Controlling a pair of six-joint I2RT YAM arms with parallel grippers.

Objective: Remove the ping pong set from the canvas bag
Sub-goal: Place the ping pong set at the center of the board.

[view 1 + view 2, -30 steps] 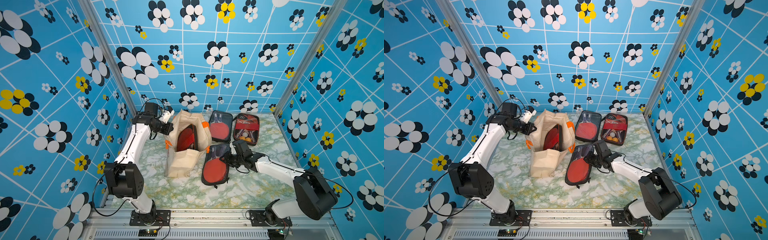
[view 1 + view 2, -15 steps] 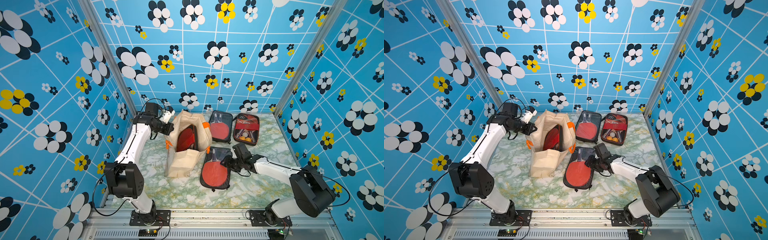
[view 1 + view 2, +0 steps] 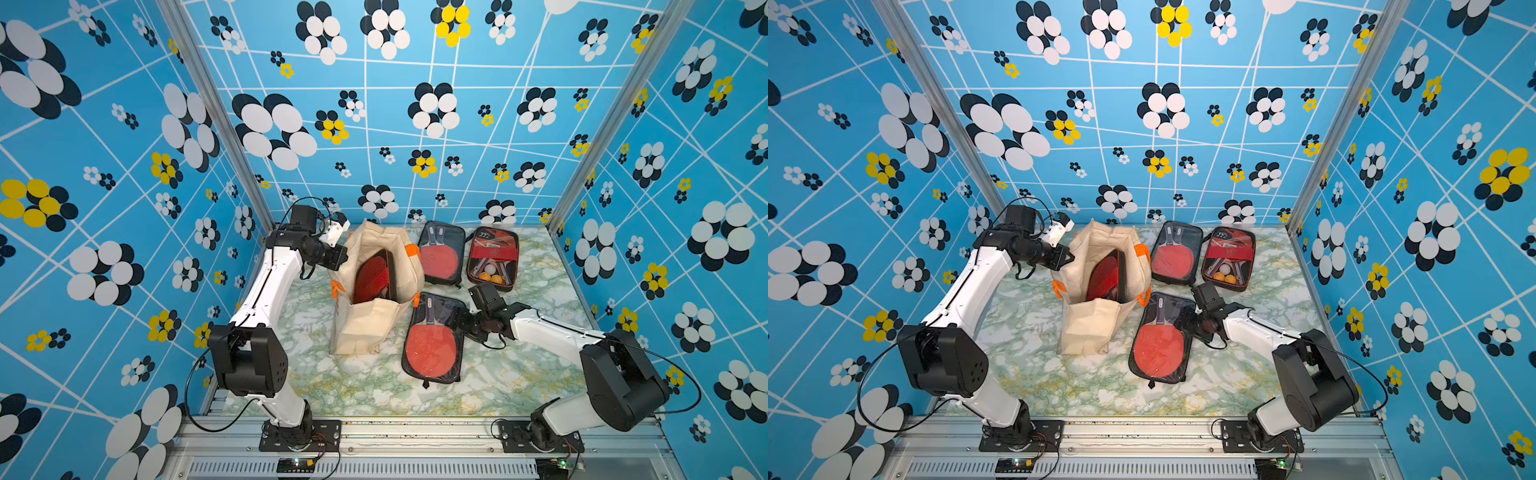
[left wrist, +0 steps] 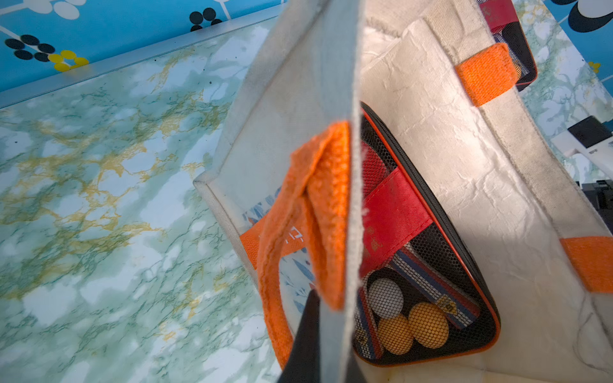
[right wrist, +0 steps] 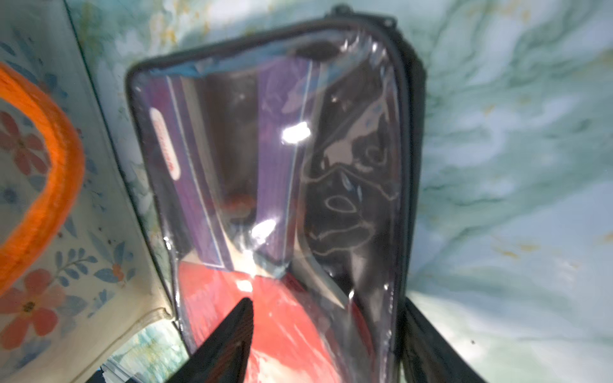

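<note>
Canvas bag (image 3: 365, 328) mouth open upward. Ping pong set (image 3: 372, 276) on edge inside, narrow slots either side. Left gripper (image 3: 341, 254) clamped on rim, blocks that side. Near case (image 3: 432, 338) just beside bag's right wall, right gripper (image 3: 459, 323) spread over it. Rear clear case (image 3: 440, 255) and rear red case (image 3: 492, 257) crowd back right. We have bare table (image 3: 353, 390) along front and left of bag.

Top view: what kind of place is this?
Probably a lab robot cell, not a home: blue flower-print walls box in a marble-look table, with left arm and right arm bolted to a metal rail.
</note>
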